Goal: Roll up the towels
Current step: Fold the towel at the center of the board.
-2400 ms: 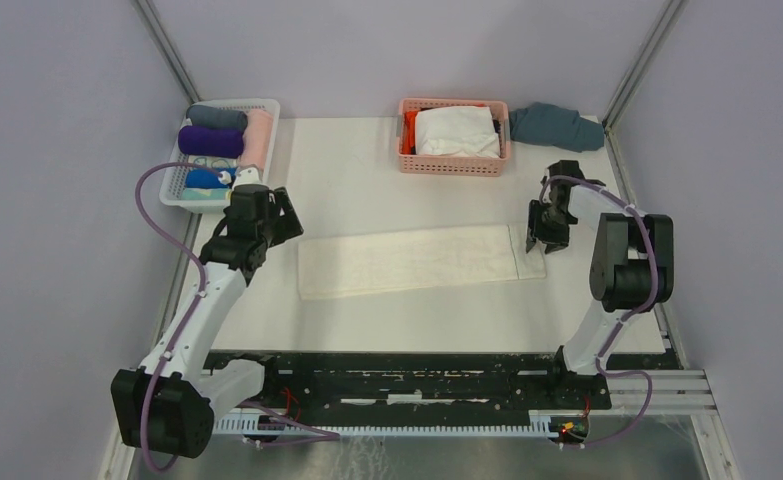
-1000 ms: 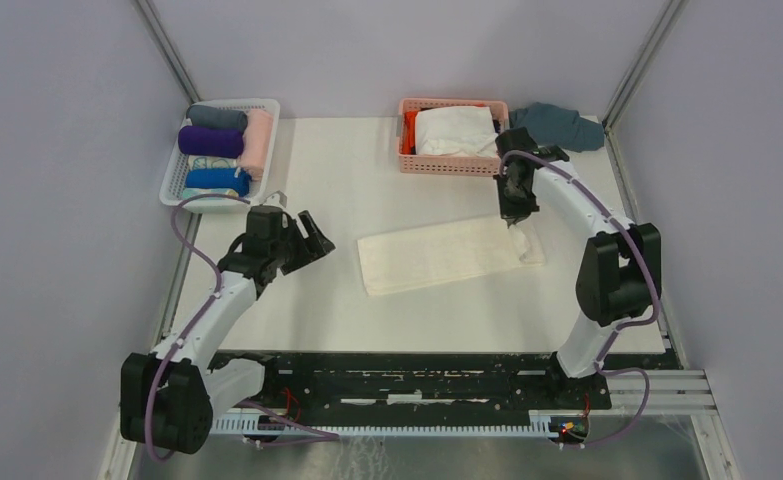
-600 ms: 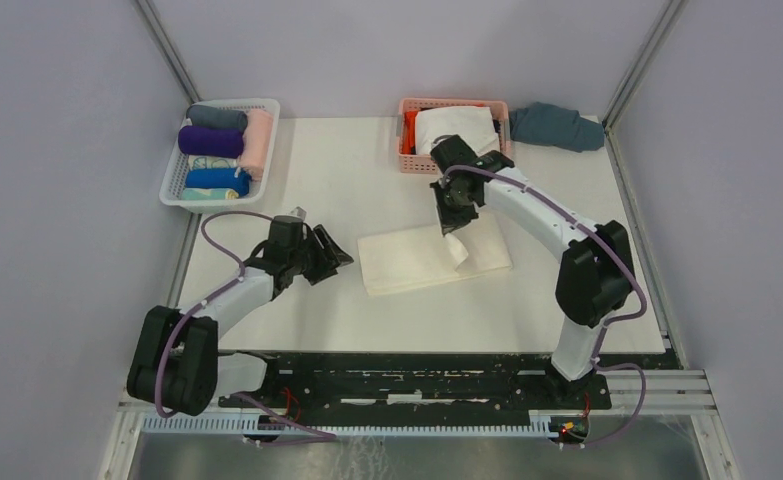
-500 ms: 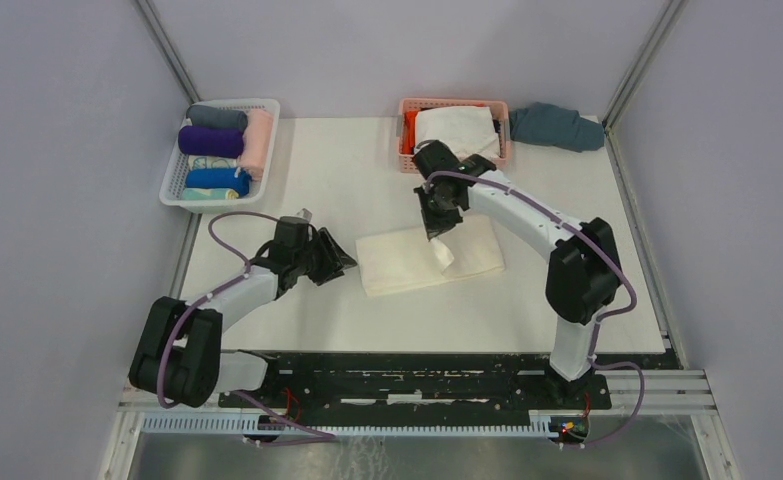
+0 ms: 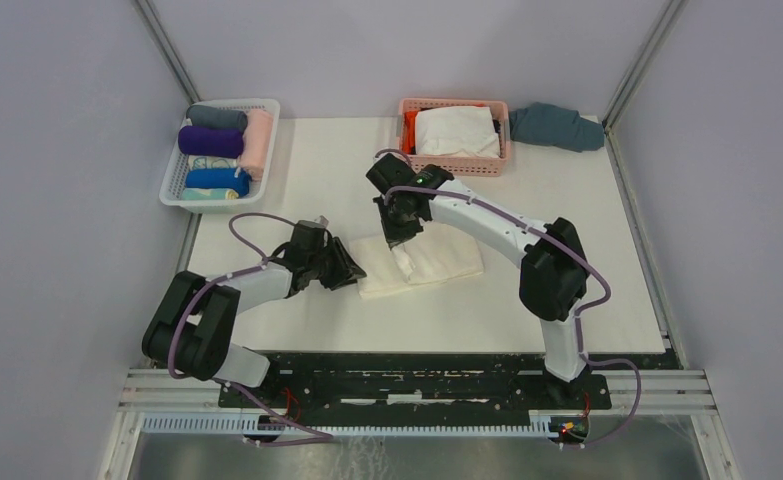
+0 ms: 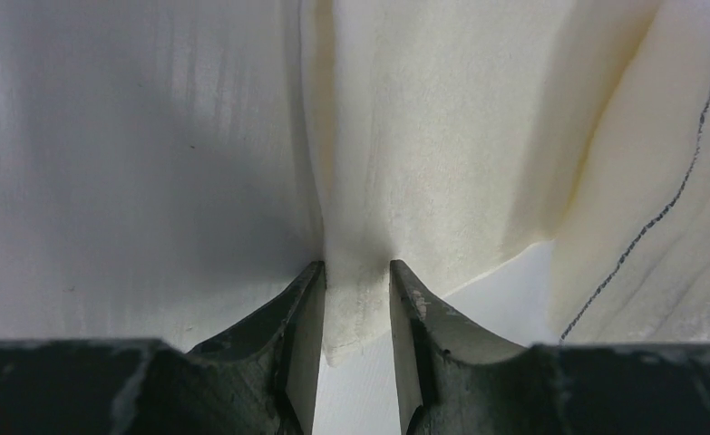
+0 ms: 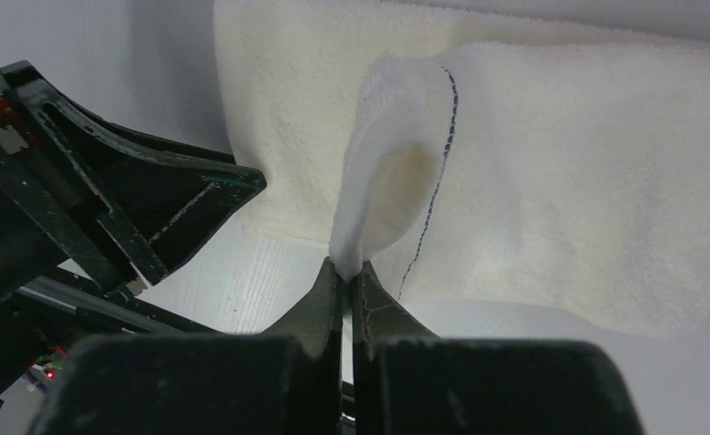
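A cream towel (image 5: 437, 262) lies on the white table, partly folded over itself. My right gripper (image 5: 399, 243) is shut on its hemmed end and holds that end lifted over the left half; in the right wrist view the fabric loops up from the closed fingertips of the right gripper (image 7: 348, 268) above the cream towel (image 7: 587, 181). My left gripper (image 5: 353, 272) lies low at the towel's left edge. In the left wrist view, the left gripper (image 6: 357, 274) has the towel's edge (image 6: 423, 136) bunched between both fingers.
A white basket (image 5: 270, 112) at the back left holds rolled towels, among them a purple one (image 5: 210, 140). A pink basket (image 5: 454, 166) at the back middle holds a white towel (image 5: 455, 130). A blue-grey cloth (image 5: 557, 125) lies beside it.
The right gripper has carried the towel's right end leftward over the rest, shortening it. The left gripper has slid right to the towel's left edge and narrowed onto it.
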Robot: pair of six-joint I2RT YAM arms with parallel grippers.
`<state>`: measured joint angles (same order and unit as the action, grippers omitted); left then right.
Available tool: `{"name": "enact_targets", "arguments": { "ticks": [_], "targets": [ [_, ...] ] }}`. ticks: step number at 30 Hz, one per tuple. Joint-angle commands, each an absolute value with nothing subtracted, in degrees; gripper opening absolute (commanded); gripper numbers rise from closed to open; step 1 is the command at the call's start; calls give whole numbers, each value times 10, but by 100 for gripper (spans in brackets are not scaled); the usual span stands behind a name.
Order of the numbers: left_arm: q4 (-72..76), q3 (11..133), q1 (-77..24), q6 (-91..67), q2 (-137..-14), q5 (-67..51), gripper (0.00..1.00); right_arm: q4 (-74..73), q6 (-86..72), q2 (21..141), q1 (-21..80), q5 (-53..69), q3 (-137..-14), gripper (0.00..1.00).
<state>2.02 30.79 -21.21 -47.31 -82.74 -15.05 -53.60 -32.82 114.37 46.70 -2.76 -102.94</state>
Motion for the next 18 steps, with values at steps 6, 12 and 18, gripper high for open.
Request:
{"name": "enact_targets", "arguments": {
  "ticks": [6, 12, 18],
  "targets": [
    [33, 304, -224, -487, -831, -126, 38, -513, -368, 1185, 489, -45, -1093, 3],
    [18, 306, -230, -481, -823, -108, 38, -496, -379, 1222, 491, -30, -1112, 4],
    [9, 306, -233, -477, -818, -97, 38, -489, -380, 1260, 494, 6, -1125, 11]
  ]
}}
